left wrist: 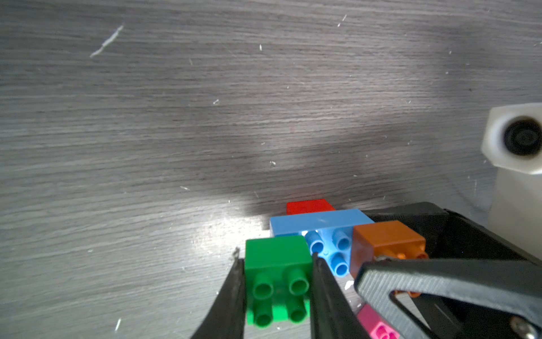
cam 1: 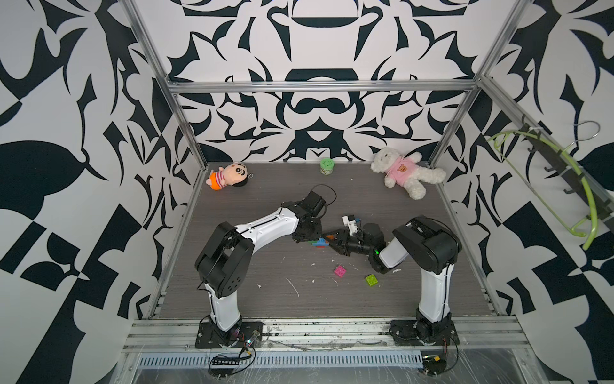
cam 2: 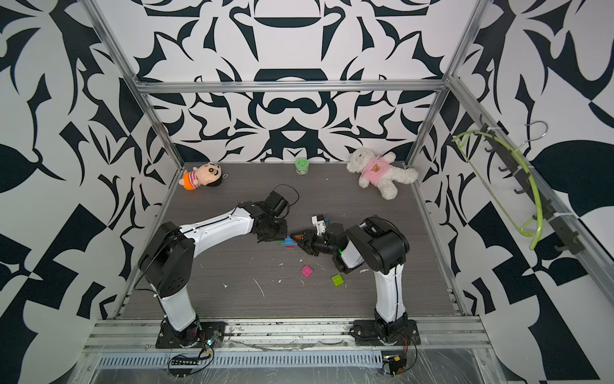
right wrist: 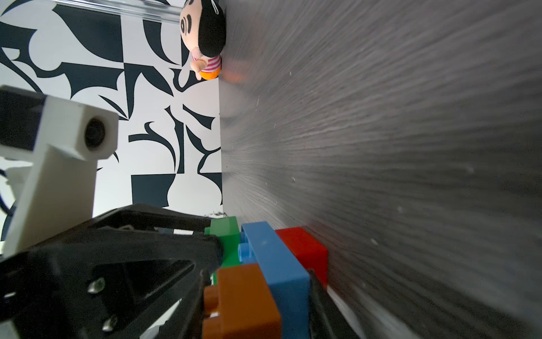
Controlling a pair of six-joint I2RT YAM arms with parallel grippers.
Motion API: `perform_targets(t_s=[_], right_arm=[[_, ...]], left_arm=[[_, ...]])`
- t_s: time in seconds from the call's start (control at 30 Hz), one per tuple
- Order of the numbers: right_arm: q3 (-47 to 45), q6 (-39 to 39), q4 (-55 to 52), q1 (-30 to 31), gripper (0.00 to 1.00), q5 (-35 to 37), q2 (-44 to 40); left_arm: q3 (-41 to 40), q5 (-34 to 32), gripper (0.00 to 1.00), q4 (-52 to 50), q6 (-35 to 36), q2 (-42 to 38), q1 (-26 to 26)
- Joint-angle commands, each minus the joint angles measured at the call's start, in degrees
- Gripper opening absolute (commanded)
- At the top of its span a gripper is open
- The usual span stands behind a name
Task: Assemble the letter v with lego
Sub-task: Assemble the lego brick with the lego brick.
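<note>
- In both top views the left arm (cam 1: 265,226) and the right arm (cam 1: 432,292) are reaching toward each other over the middle of the grey wood-grain bench (cam 1: 265,299). Their tips are meeting at a small cluster of lego (cam 1: 319,242).
- The left pincer (left wrist: 277,258) is squeezing almost fully closed on the dark green brick (left wrist: 278,281). In the left wrist view its two black fingers (left wrist: 231,293) are pressing on opposite sides of the brick at the lower centre of the frame, with the studs facing the camera.
- The right pincer (cam 1: 329,238) is standing partly open and clamping the orange-brown brick (left wrist: 387,237). One finger is lying across that brick's studs at the lower right of the left wrist view.
- The blue brick (left wrist: 319,220) is sitting just behind both. The green one is touching its left end and the orange-brown one its right end, and bare blue studs are showing between them.
- The red brick (left wrist: 309,206) is peeking out from behind the blue one and touching it.
- Whether these four are pressed fully together, I cannot tell.
- The pink brick (cam 1: 340,271) and the lime brick (cam 1: 372,280) are lying loose on the bench, below and right of the cluster in a top view, apart from each other.
- Along the bench's far edge, a cartoon plush doll (cam 1: 229,175) is lying at the upper left. A green-lidded pot (cam 1: 327,166) is standing at the centre, and a white teddy bear (cam 1: 407,174) in a pink top is sprawling at the upper right.
</note>
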Motion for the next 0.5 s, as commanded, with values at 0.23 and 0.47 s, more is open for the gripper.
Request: perform_targets(t_s=[0.23,0.47], right_arm=[[-1.25,-0.25,-0.60,0.03,0.28,0.92,0.62],[-0.88,-0.51,-1.35,0.03,0.27,0.79,0.62]], left_arm=[[-0.45,0.89,0.10,-3.47,-0.47,3.40,0.18],[1.17,-0.60,0.10,-5.97,-0.59,4.90,-0.33]])
